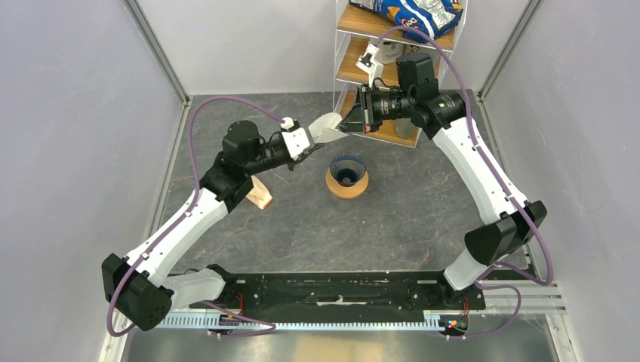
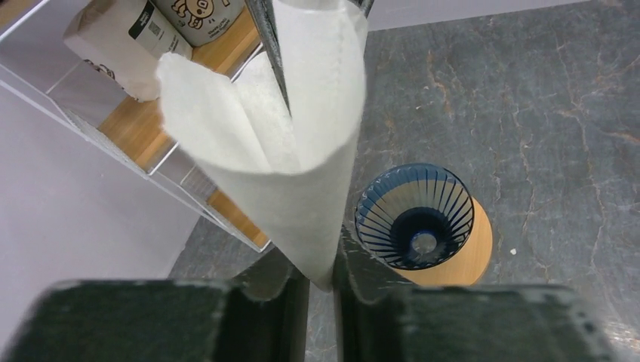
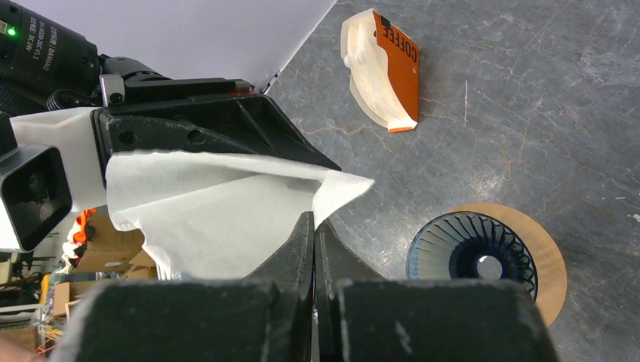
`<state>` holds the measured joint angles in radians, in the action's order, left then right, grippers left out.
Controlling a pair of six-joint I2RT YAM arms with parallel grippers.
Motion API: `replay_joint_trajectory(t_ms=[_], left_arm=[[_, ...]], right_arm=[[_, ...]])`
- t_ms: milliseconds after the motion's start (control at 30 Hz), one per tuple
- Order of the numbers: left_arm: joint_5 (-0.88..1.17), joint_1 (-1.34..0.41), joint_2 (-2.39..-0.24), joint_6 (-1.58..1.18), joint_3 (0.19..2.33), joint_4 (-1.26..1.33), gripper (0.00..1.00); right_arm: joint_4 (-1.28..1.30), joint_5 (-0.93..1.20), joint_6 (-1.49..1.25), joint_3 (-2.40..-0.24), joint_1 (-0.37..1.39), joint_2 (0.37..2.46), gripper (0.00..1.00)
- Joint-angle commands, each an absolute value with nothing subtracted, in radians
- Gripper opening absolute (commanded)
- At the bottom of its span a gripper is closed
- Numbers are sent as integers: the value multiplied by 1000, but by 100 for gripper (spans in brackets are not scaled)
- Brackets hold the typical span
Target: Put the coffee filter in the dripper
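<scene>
Ok: coffee filter [image 1: 326, 128] midair, 11 o'clock off dripper [image 1: 347, 170]. Right gripper [image 3: 313, 226] clenched on rim edge; left gripper [image 2: 321, 279] straddles tip, can't tell if clamped. Paper looks light, floppy, tearable; pinch tip gently.

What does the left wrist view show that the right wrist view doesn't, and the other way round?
Only the left wrist view: a labelled paper bag on a wooden shelf. Only the right wrist view: the orange filter pack marked COFFEE. Both: the white coffee filter and the blue dripper on its brown ring.
</scene>
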<state>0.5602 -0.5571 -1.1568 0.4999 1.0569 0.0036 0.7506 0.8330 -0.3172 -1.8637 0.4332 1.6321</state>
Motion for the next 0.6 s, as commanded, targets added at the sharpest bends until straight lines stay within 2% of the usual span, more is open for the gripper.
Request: replay_joint_trajectory(t_ms=[0,100,267,300,367,400,533,567], left_arm=[[607,-561,-1150,469,1060,46,15],[633,-563,-1153,476,1062,47,4],[658,-569,-1163,503,1079,18,2],[651,-569,-1164,503,1082,11,7],[613,-569,-1157,487,1084,5,54],[590,-568,-1150,479,1089,-32,67],[622,-504,-1112,436,1106,-189,88],[638,-481,-1099,429,1101,-217,89]], right_arm=[[731,845,-289,-1870,437,1583,0],[724,847,-289,-1871,437,1584,0],[723,852,-283,-1888,437,1593,0],[726,850,-279,-1892,437,1594,0],[742,841,-261,-1904,431,1593,0],[754,841,-256,-1911,424,1593,0],[843,838,-205,-1936,381,1576,0],[877,829,-178,-1933,373,1566,0]])
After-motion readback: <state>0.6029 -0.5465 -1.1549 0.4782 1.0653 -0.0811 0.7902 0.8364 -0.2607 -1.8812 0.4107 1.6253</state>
